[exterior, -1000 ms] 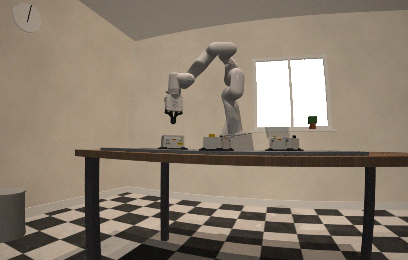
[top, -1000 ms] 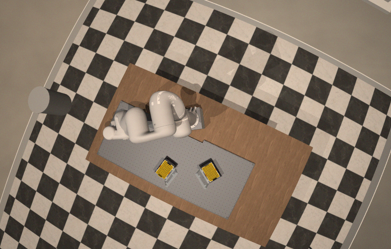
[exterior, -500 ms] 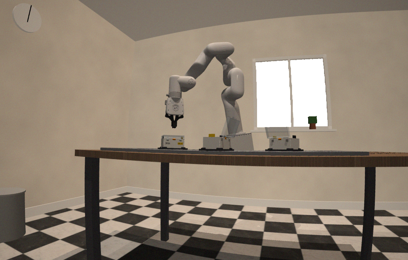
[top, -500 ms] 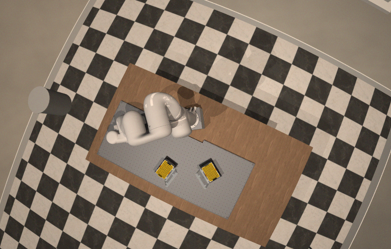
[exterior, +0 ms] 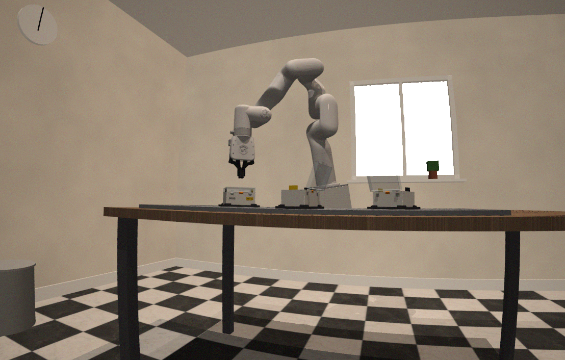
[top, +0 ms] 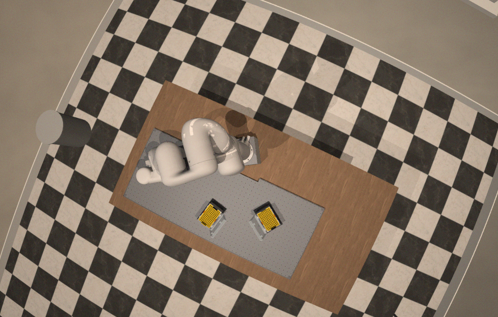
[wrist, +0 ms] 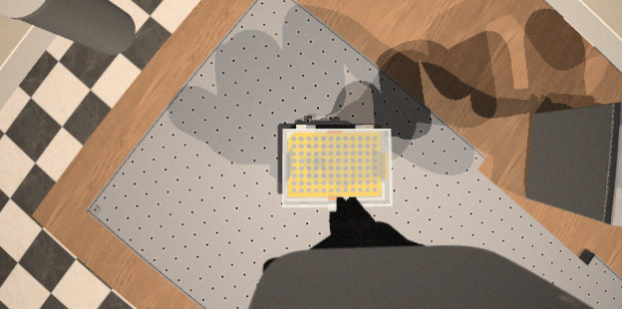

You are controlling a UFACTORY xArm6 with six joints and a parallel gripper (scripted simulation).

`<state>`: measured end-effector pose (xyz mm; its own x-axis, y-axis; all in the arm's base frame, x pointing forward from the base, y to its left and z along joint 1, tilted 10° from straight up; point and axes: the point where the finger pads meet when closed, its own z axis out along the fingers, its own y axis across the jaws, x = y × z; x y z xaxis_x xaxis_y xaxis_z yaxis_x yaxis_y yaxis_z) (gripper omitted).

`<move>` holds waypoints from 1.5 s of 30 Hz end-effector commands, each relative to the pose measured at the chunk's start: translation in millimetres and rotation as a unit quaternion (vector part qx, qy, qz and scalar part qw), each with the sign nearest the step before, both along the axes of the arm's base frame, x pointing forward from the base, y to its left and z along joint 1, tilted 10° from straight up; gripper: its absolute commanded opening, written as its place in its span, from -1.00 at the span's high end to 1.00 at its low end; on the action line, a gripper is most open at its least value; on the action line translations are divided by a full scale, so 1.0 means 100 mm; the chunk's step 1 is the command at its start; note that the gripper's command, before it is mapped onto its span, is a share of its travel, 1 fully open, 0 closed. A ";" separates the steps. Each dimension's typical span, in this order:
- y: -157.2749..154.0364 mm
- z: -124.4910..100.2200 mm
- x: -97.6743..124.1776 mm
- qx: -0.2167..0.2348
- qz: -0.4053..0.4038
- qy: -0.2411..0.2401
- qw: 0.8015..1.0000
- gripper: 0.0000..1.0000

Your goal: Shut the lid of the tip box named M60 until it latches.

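The left tip box (exterior: 239,198) has a clear lid (exterior: 239,189) (wrist: 387,197) lying down over its yellow rack. Whether it is latched cannot be told. The box's white sticker is too small to read surely. It sits in its black holder plate (wrist: 280,172). My gripper (exterior: 240,176) (wrist: 345,213) is shut and empty, a little above that lid; in the wrist view its tips overlap the lid's near long edge. The arm hides both in the top view. The middle box (top: 210,215) (exterior: 293,197) and right box (top: 269,218) (exterior: 386,198) have open lids.
The grey perforated plate (top: 239,252) (wrist: 159,217) lies on the wooden table (top: 345,228) (wrist: 65,207). The open lid of the middle box (top: 218,227) and that of the right box (top: 257,228) (exterior: 383,182) stand out beside their boxes. The arm's base block (wrist: 570,157) stands at the right in the wrist view.
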<state>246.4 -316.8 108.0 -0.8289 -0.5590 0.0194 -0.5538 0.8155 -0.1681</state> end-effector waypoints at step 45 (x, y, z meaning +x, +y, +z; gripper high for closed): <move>-0.06 -0.32 0.03 -0.001 0.000 -0.001 1.000 1.00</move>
